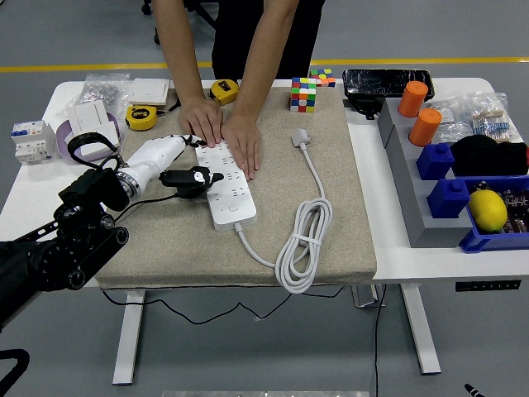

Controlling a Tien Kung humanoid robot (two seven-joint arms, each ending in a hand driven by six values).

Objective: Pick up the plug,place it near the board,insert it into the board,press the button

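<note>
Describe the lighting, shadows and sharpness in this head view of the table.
Head view: even, soft lighting, only faint shadows beside the white power strip and its coiled cable; no strong glare; everything looks sharp, including the left hand and the person's hands.

Far end of power strip (226, 183) covered by person's hands (223, 132); near end bare. Coiled cord (304, 244) blocking mat (331, 198) on the right; open mat near left.

One head view looked forward and down from high on the robot's side, taking in the whole surface (397, 256).
</note>
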